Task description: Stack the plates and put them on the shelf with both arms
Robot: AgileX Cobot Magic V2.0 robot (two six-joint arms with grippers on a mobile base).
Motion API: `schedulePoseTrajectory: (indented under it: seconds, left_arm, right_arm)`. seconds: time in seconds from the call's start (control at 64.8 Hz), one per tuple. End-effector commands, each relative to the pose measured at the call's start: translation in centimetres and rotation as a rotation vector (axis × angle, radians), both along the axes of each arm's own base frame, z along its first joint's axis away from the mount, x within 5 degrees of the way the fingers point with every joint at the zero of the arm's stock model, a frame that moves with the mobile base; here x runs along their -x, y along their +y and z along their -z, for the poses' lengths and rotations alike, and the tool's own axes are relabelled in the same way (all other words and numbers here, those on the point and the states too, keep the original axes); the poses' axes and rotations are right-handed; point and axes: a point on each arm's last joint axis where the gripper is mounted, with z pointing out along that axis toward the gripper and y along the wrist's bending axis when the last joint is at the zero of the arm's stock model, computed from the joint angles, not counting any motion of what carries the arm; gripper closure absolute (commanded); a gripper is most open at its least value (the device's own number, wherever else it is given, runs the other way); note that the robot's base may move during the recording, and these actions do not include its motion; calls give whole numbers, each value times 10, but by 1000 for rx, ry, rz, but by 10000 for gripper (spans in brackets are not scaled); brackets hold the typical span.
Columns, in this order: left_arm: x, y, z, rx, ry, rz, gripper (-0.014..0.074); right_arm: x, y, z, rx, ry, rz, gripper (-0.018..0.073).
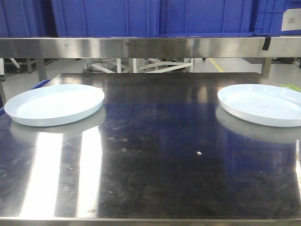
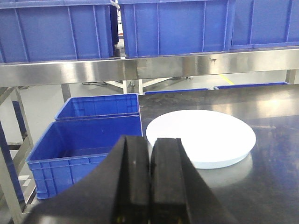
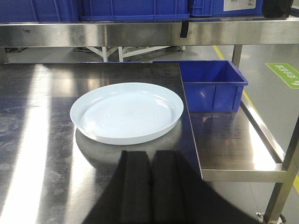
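Note:
Two white plates lie flat on the steel table (image 1: pixel 155 141). The left plate (image 1: pixel 54 104) is at the table's left edge; it also shows in the left wrist view (image 2: pixel 201 137). The right plate (image 1: pixel 263 104) is at the right edge; it also shows in the right wrist view (image 3: pixel 127 111). My left gripper (image 2: pixel 150 142) is shut and empty, short of the left plate's near rim. My right gripper (image 3: pixel 150 156) is shut and empty, short of the right plate. Neither gripper shows in the front view.
A steel shelf (image 1: pixel 150 47) runs above the table's back edge with blue crates (image 1: pixel 155 16) on it. Blue bins (image 2: pixel 88 140) stand on a steel ledge left of the table. Another blue bin (image 3: pixel 212 84) sits on a lower steel ledge (image 3: pixel 238 149) to the right.

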Motion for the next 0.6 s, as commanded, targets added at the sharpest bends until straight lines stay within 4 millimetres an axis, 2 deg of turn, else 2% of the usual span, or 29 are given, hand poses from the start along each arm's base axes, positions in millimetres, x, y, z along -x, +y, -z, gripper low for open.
schedulePoseTrajectory:
  seconds: [0.0, 0.355, 0.478, 0.586]
  left_arm:
    - [2, 1, -8, 27, -97, -1, 514]
    - [3, 1, -10, 40, -128, -2, 514]
    - [4, 1, -21, 113, -147, 2, 514]
    - [4, 1, -35, 107, -126, 5, 507]
  right_arm:
    - [1, 0, -8, 9, -98, 3, 511]
    - [1, 0, -8, 9, -98, 3, 511]
    - [1, 0, -8, 9, -98, 3, 511]
    - [1, 0, -8, 9, -98, 3, 511]
